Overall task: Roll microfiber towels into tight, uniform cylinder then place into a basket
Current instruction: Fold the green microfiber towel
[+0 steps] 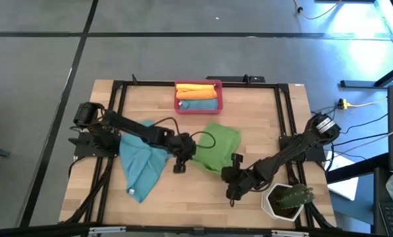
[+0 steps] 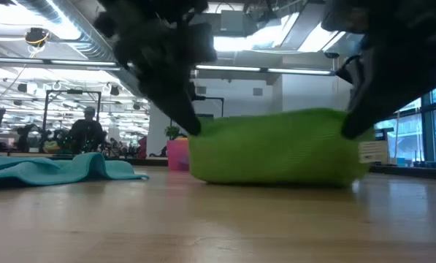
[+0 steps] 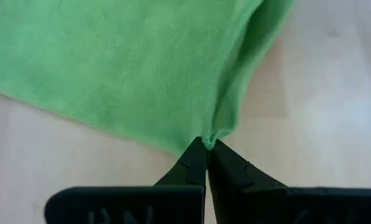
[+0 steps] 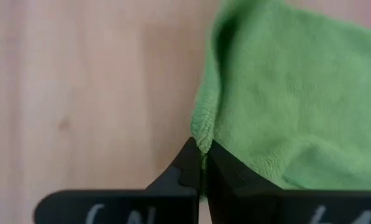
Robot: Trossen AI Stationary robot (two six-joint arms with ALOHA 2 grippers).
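Both grippers pinch the green towel (image 1: pixel 216 145) mid-table from above, left gripper (image 1: pixel 181 160) and right gripper (image 1: pixel 234 179) on opposite near corners; low down it bulges between them, each wrist camera showing closed fingertips biting its edge.

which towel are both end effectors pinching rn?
The green towel at table centre: the left end effector and right end effector each grip a corner. The teal towel lies loose at left; the orange one sits rolled in the basket.

The green towel (image 4: pixel 284 93) was soft, fuzzy cloth with a fine nap. The table (image 1: pixel 203 191) was pale, smooth wood. The gripper fingers (image 3: pixel 232 171) looked matt black plastic.
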